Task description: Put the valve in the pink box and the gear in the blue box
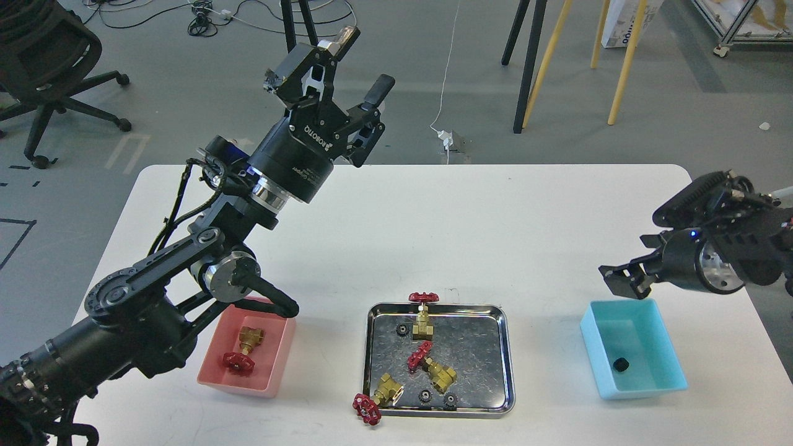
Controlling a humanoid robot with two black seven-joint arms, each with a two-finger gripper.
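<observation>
This is a robotics lab or test workspace. A plain white table [433, 235] stands on a bare grey concrete floor [186, 93], with black tape marks [15, 232] stuck to the floor at the left. Loose cables [204, 12] and a white power adapter [447, 137] on its cord lie across the floor behind the table. A black office chair on castors [49, 68] sits at the far left, black tripod legs [523, 56] and yellow stand legs [622, 56] rise beyond the table, and an aluminium frame on a castor [731, 25] shows at the top right.
</observation>
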